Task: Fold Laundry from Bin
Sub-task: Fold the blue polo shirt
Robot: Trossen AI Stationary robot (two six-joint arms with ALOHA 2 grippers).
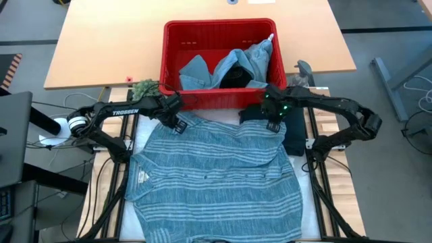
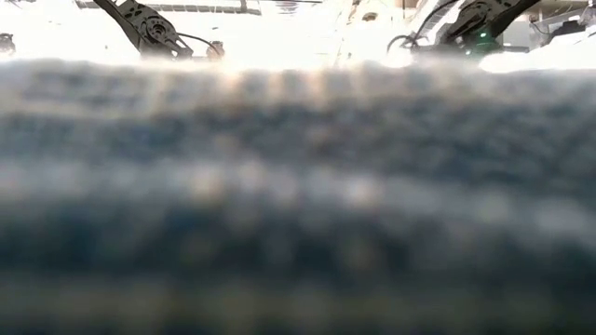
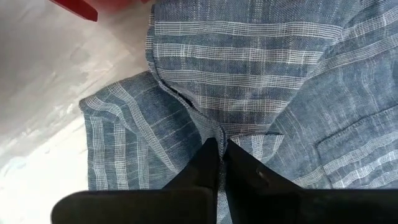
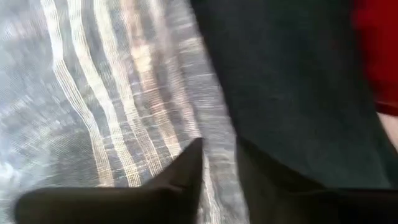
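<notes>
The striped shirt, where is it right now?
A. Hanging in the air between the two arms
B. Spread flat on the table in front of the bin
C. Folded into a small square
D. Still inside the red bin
B: the striped shirt lies spread out on the table, in front of the red bin, with the left gripper and right gripper down at its far corners.

A white work surface (image 3: 43, 124) carries the striped shirt (image 1: 216, 175), spread flat under both grippers; beyond them the red bin (image 1: 219, 64) sits on a wooden table (image 1: 101, 40).
</notes>
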